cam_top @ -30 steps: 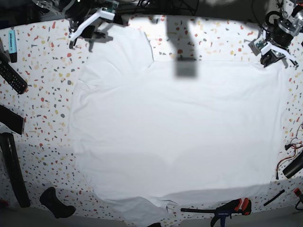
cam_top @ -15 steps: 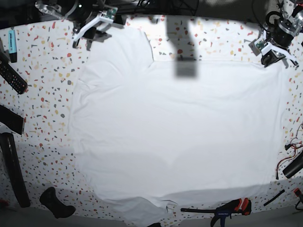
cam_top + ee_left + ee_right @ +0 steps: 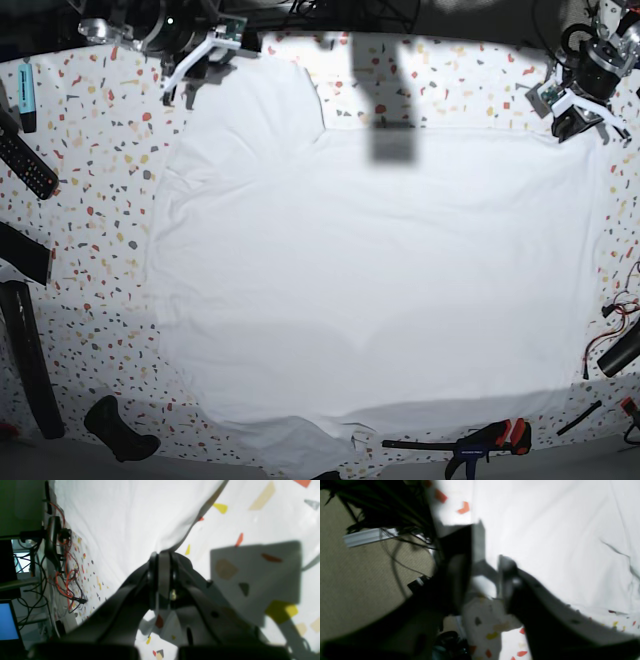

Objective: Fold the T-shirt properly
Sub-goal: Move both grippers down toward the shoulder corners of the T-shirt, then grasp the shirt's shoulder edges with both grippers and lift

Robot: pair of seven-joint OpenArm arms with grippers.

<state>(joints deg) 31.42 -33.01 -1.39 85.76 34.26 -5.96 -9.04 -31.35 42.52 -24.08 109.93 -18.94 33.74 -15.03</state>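
The white T-shirt [image 3: 370, 270] lies spread flat over the speckled table [image 3: 90, 230], reaching almost edge to edge. At the far right corner my left gripper [image 3: 578, 122] is shut, and in the left wrist view the T-shirt [image 3: 130, 517] runs up in a raised edge into its closed fingertips [image 3: 162, 555]. My right gripper [image 3: 188, 80] is at the far left, beside the sleeve's outer edge. In the blurred right wrist view the right gripper [image 3: 487, 547] shows a gap between its jaws, with the edge of the T-shirt [image 3: 545, 530] reaching into that gap.
Along the left edge lie a blue marker [image 3: 27, 95], a black remote [image 3: 25, 165] and long black tools [image 3: 25, 370]. A clamp with an orange handle [image 3: 490, 437] rests at the front edge. Red and black wires [image 3: 615, 325] are at the right edge.
My right gripper has come down and shifted a little toward the table's middle at the sleeve, and its jaws have narrowed. The left gripper and the shirt have not moved.
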